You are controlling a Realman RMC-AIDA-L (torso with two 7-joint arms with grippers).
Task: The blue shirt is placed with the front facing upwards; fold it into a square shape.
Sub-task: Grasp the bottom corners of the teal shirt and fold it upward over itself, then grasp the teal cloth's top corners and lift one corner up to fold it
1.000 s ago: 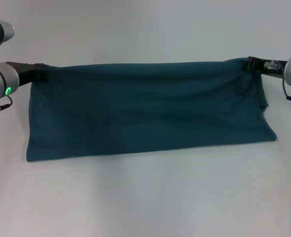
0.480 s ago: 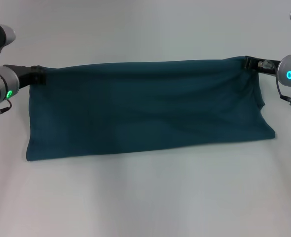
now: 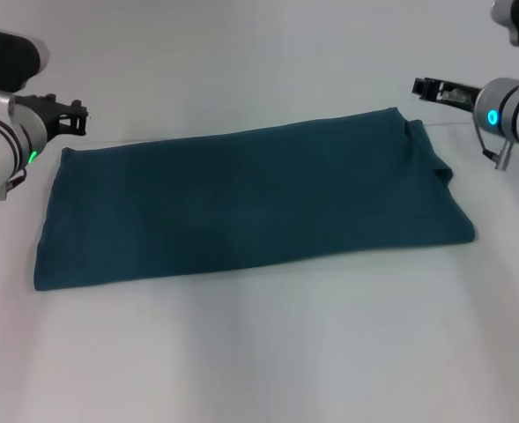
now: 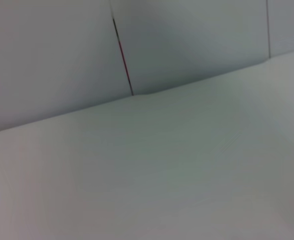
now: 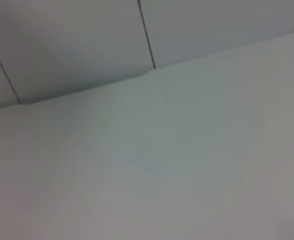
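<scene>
The blue shirt (image 3: 241, 207) lies flat on the white table as a long teal band, plain side up, with a small crease and overlapping layer at its right end. My left gripper (image 3: 76, 118) hovers just off the shirt's far left corner, open and holding nothing. Beyond the far right corner my right gripper (image 3: 422, 87) is raised clear of the cloth, open and empty. Neither wrist view shows the shirt or any fingers.
The white table (image 3: 259, 352) stretches bare in front of the shirt. Both wrist views look across the table (image 4: 151, 170) to a panelled wall (image 5: 87, 40) behind it.
Both grippers have let go of the shirt's far edge and pulled up and back. The lifted edge has dropped, and the shirt now lies flat, folded over itself.
</scene>
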